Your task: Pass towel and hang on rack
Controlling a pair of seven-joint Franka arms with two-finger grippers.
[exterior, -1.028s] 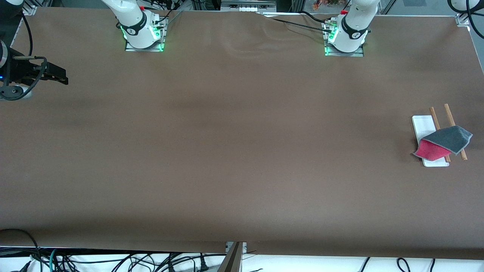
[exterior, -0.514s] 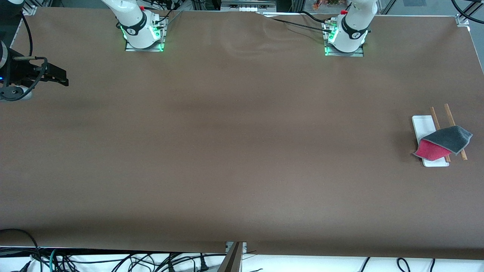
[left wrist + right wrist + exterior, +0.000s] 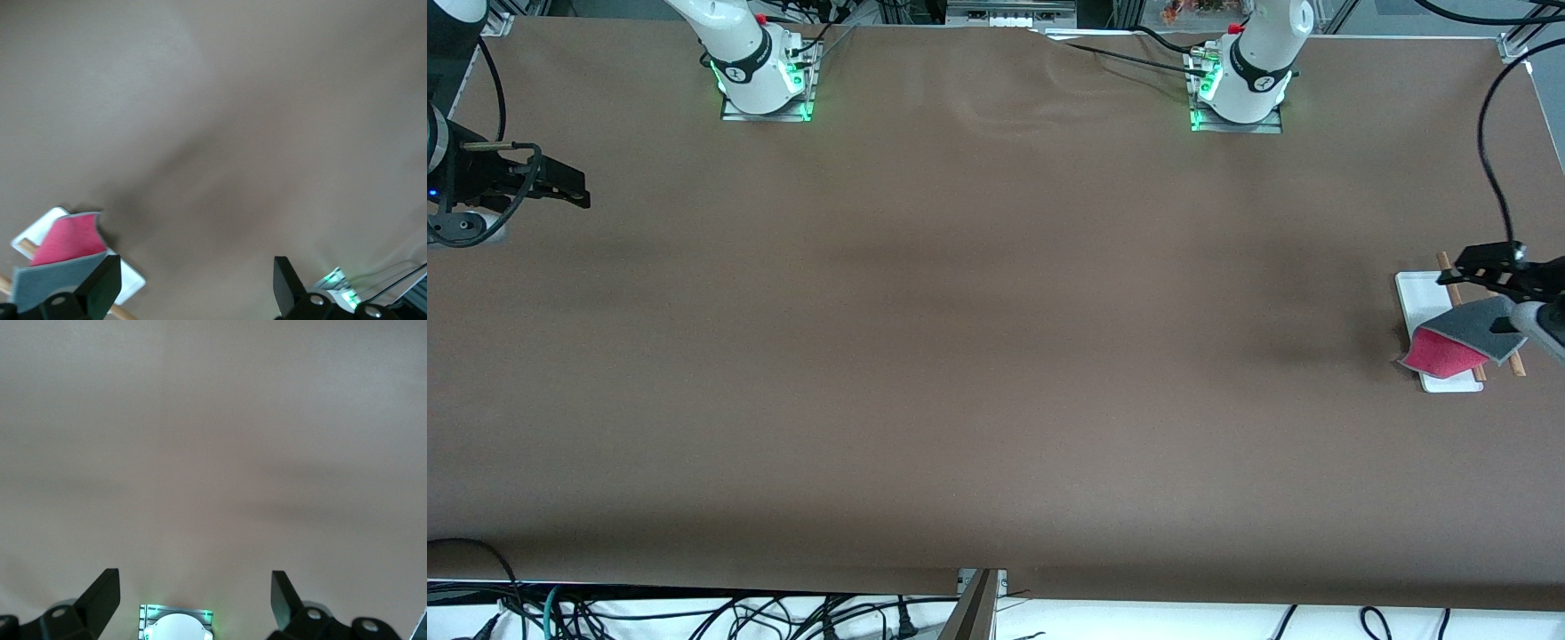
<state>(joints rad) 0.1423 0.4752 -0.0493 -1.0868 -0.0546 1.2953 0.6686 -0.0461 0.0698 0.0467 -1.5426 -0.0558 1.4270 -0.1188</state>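
While the towel [image 3: 1463, 340] is draped over the rack [image 3: 1423, 298] at the left arm's end of the table, you can see both faces of it: the dark grey side lies across the two wooden rods [image 3: 1449, 283] and the pink-red side hangs down over the flat white base. Same thing shows up in the left wrist view, towel [image 3: 57, 257] on rack [image 3: 130, 283], red above and grey below

Left gripper [image 3: 1485, 267] is up in the air right over the rack's rods, fingers spread wide with nothing between them, not touching the cloth as far as I can tell. In its own wrist cam the two black fingers [image 3: 100, 290] stand well apart

Right gripper [image 3: 560, 182] hangs over the right arm's end of the table, also spread open and empty, that arm is just waiting

Surface is one big brown table cover [image 3: 978, 356], matte, a few faint wrinkles up near the two arm bases [image 3: 765, 84] with their green lights. Loose black cables [image 3: 694, 613] are bundled on the floor along the table edge nearest the front camera
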